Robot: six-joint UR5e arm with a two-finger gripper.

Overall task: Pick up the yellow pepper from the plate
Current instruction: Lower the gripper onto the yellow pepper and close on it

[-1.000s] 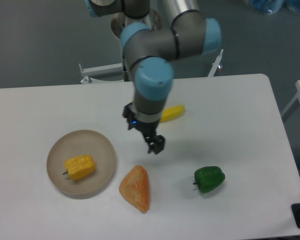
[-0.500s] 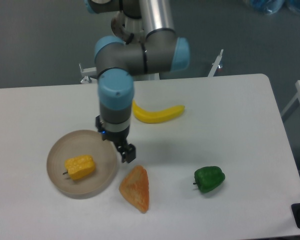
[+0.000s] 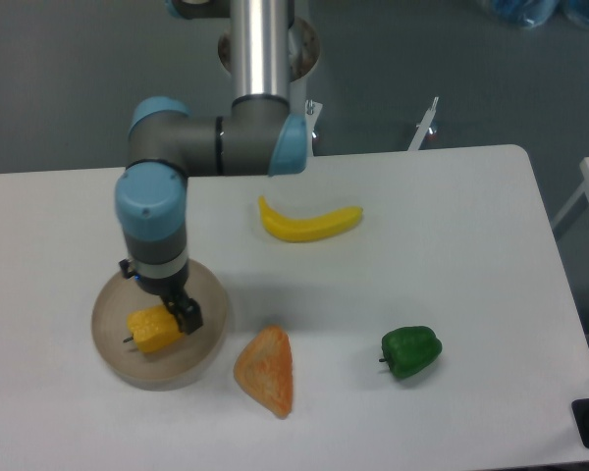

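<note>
The plate [image 3: 113, 353] is crowded only by the orange wedge [image 3: 267, 370] just right of its rim; banana [image 3: 309, 222] and green pepper [image 3: 410, 352] lie well apart.

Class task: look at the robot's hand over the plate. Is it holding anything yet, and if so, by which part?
It is holding nothing yet. The hand is still well above the yellow pepper on the plate, and no grip is visible.

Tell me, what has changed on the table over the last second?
The arm swung left across the table, bringing the gripper from above the orange wedge to over the plate, still well above the yellow pepper. Nothing looks grasped yet. The pepper, plate, wedge, banana and green pepper stayed put.
</note>
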